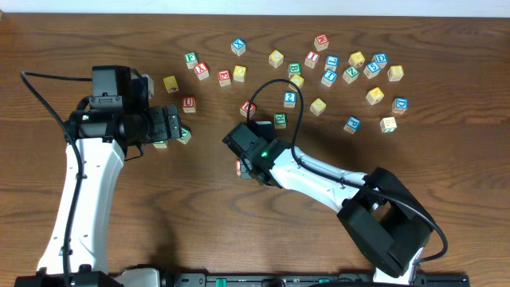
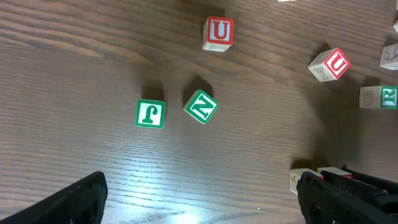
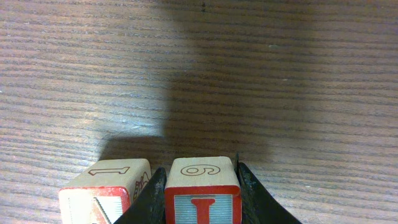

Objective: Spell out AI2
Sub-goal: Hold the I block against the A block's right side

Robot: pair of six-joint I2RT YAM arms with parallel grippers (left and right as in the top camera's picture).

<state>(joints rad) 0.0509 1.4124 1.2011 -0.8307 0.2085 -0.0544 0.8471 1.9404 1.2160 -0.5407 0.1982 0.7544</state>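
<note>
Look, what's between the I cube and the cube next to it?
A finger of the right gripper, which grips the I cube; the right wrist view shows it.

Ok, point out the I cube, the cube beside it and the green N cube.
I cube [image 3: 202, 171]: right wrist view, top face, on the 9.
Cube beside it [image 3: 115, 174]: right wrist view, top face, near the 1.
N cube [image 2: 201, 107]: left wrist view, middle of the green N.
</note>
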